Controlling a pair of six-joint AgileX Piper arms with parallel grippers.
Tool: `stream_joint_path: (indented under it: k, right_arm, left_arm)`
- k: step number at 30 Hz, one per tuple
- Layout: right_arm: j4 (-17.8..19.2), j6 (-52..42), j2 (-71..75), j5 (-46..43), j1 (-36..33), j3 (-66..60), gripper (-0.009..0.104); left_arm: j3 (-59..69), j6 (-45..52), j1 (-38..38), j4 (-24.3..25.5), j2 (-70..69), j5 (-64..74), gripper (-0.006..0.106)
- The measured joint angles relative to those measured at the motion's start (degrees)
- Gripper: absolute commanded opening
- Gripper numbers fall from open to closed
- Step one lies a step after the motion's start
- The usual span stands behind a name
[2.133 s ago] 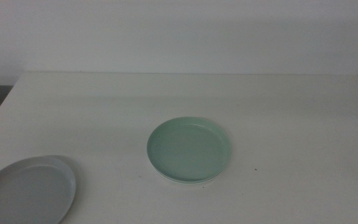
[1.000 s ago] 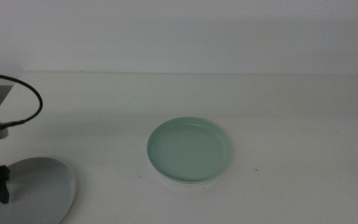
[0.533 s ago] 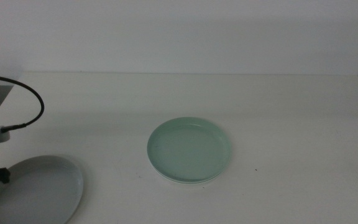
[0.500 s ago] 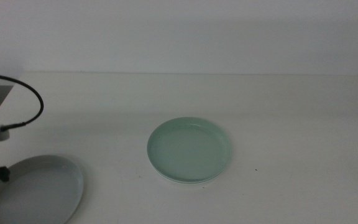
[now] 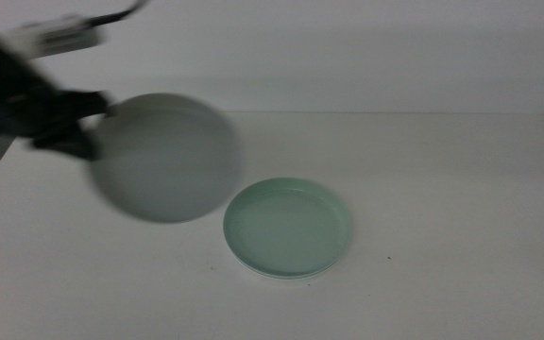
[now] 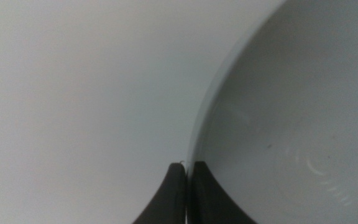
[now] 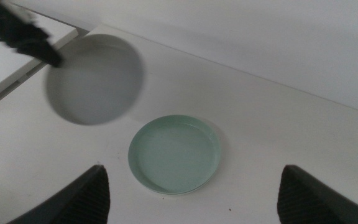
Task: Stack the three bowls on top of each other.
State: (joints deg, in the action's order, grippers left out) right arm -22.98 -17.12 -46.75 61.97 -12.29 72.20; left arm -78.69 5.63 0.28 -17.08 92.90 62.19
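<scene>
Blurred, cropped and hidden parts

The grey-blue bowl (image 5: 165, 157) and left gripper (image 5: 81, 132) are smeared by motion; the bowl is cropped in the left wrist view; any white bowl beneath the mint bowl (image 5: 288, 228) is hidden.

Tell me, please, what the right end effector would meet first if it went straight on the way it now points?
Most likely the wall behind the table, beyond the green bowl that shows between the open jaws of the right end effector in its wrist view. Nothing shows in the way, though depth is hard to judge.
</scene>
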Motion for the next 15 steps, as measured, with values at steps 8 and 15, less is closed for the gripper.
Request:
stream_joint_path:
  k: [8,15]
  right_arm:
    - [0.0,0.0,0.0,0.0,0.0,0.0,0.093]
    - [0.0,0.0,0.0,0.0,0.0,0.0,0.093]
  left_arm:
    - [-12.6,-3.3,-13.4,-1.2,15.9,0.0,-0.002]
    - [-16.4,-3.0,-16.3,-4.3,25.4,-0.4,-0.002]
